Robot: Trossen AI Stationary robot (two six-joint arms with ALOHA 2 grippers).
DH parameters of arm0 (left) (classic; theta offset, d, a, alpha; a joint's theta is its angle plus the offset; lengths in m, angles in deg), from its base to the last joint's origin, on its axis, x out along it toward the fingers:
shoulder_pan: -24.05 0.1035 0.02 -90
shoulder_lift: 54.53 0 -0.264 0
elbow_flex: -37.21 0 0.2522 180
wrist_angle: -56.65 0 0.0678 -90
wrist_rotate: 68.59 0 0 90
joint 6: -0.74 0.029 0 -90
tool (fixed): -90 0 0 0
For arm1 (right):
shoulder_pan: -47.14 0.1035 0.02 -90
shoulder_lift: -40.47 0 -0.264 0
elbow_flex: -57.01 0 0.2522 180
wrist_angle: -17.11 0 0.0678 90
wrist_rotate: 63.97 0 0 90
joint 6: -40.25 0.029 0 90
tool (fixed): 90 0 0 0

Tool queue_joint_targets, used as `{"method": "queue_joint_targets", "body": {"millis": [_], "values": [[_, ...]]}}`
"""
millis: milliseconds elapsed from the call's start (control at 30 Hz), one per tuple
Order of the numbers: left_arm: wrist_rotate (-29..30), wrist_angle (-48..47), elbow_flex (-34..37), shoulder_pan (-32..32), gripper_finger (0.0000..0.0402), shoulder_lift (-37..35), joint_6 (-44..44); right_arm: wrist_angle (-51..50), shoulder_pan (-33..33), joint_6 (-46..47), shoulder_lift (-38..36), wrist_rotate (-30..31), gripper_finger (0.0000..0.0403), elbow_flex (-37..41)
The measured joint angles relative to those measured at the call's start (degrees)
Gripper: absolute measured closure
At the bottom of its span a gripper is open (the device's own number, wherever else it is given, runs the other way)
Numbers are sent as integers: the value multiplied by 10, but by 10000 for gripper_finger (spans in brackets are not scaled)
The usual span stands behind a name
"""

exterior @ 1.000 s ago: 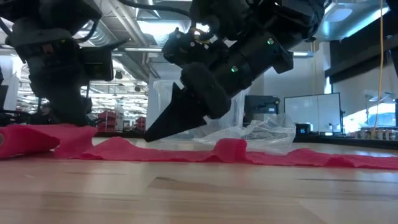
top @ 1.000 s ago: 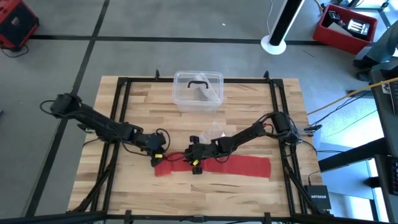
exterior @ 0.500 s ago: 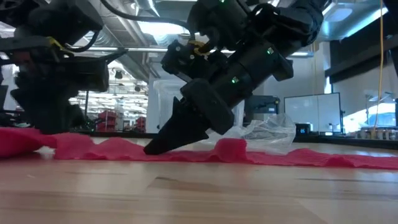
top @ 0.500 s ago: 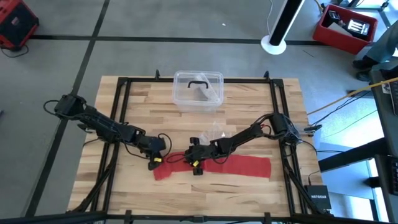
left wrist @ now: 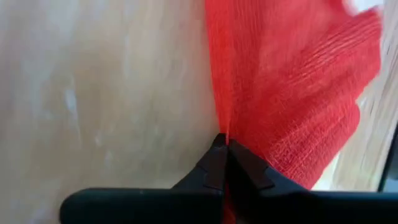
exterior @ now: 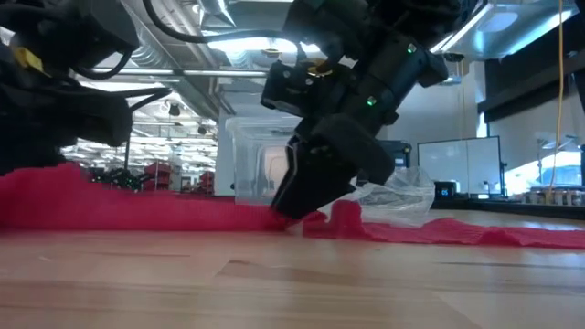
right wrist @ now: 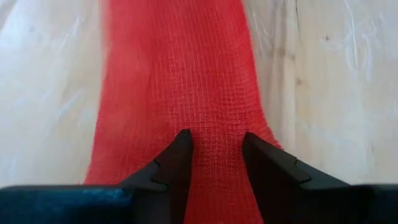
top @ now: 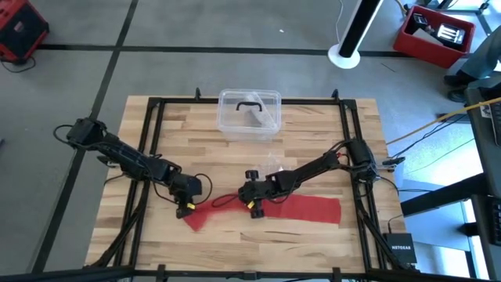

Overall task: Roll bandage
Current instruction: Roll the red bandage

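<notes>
While shelving seemingly fills the room, bandage (top: pixel 301 209) crosses wooden table (top: pixel 329 149).

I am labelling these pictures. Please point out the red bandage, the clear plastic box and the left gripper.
red bandage (top: pixel 309 209), high view, flat right part.
clear plastic box (top: pixel 270 100), high view, right rim.
left gripper (left wrist: pixel 225 144), left wrist view, fingertips shut on the bandage.
</notes>
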Motion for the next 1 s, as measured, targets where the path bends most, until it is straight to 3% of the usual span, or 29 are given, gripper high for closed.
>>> {"method": "queue_joint_targets", "body": {"millis": [133, 333, 467, 700, 867, 1000], "values": [[-4, -5, 1, -2, 400, 0, 2, 22, 0, -4, -4, 8, 253, 2], [9, 71, 4, 9, 391, 2, 4, 86, -1, -4, 0, 4, 253, 5], [52, 96, 4, 10, 376, 2, -8, 92, -1, -4, 1, 4, 253, 5], [69, 117, 4, 11, 295, 2, -31, 94, -1, -4, 0, 4, 253, 4], [14, 95, -9, 32, 242, -3, -39, 95, -1, -3, 0, 8, 253, 4], [1, 23, -24, 42, 228, -40, -47, 87, -1, -3, -1, 8, 253, 3]]}}
